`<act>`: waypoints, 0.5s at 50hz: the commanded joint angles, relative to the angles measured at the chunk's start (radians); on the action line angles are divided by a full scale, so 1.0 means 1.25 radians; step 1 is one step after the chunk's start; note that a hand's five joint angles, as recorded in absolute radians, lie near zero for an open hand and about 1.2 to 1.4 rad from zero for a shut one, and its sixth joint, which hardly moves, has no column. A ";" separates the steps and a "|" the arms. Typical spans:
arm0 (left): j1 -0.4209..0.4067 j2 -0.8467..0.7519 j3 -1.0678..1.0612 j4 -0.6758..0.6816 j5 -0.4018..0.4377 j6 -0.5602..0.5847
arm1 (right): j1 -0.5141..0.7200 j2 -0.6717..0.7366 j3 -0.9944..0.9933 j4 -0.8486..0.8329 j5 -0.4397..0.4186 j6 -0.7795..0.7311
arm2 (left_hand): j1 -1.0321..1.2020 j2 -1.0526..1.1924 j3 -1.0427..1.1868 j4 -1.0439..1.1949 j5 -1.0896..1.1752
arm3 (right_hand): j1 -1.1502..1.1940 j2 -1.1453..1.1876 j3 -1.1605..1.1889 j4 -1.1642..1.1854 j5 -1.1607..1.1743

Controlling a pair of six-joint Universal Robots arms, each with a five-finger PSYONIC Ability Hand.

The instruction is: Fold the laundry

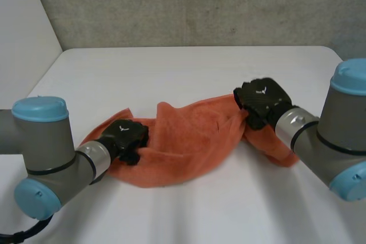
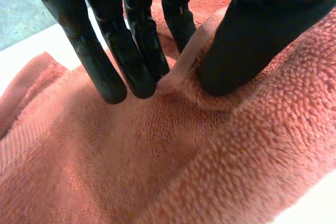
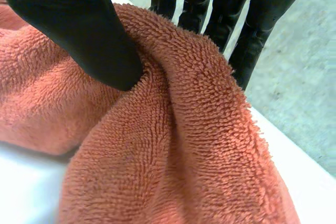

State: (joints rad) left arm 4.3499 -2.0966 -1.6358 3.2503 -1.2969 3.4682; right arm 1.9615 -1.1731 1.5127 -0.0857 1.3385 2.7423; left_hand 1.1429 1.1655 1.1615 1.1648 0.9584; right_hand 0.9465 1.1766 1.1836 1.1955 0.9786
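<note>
An orange towel (image 1: pixel 189 141) lies bunched across the middle of the white table (image 1: pixel 189 67). My left hand (image 1: pixel 127 135) rests on its left end; in the left wrist view the fingers (image 2: pixel 131 51) and thumb (image 2: pixel 247 45) pinch a raised hem of the towel (image 2: pixel 157 150) between them. My right hand (image 1: pixel 262 101) is at the towel's right end, lifted slightly. In the right wrist view its thumb (image 3: pixel 79 30) and fingers (image 3: pixel 252 19) clamp a thick fold of the towel (image 3: pixel 178 145), which drapes down from the grip.
The table's left edge (image 1: pixel 43 78) runs beside a pale wall, and a grey wall (image 1: pixel 200 4) stands behind the far edge. Bare tabletop lies in front of and beyond the towel.
</note>
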 commanded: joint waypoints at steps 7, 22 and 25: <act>-0.008 0.041 0.362 0.033 -0.121 0.042 | -0.001 0.052 -0.405 -0.045 0.053 -0.034 | 0.203 0.185 0.188 0.185 0.211 | 0.360 0.176 0.170 0.161 0.195; -0.007 0.210 0.131 0.338 -0.231 -0.023 | 0.006 -0.032 -0.183 -0.209 0.035 0.026 | 0.203 0.185 0.188 0.185 0.211 | 0.360 0.176 0.170 0.161 0.195; -0.006 0.190 0.016 0.338 -0.228 -0.022 | 0.009 -0.018 -0.122 -0.115 -0.015 0.003 | 0.203 0.185 0.188 0.185 0.211 | 0.360 0.176 0.170 0.161 0.195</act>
State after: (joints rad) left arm 4.3436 -1.8331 -1.3295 3.6846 -1.5991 3.4361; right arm 1.9642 -1.2042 1.1844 -0.4227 1.4176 2.7801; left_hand 1.1428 1.1963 1.1901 1.1917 0.9590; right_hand 0.9496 1.1766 1.1837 1.1956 0.9799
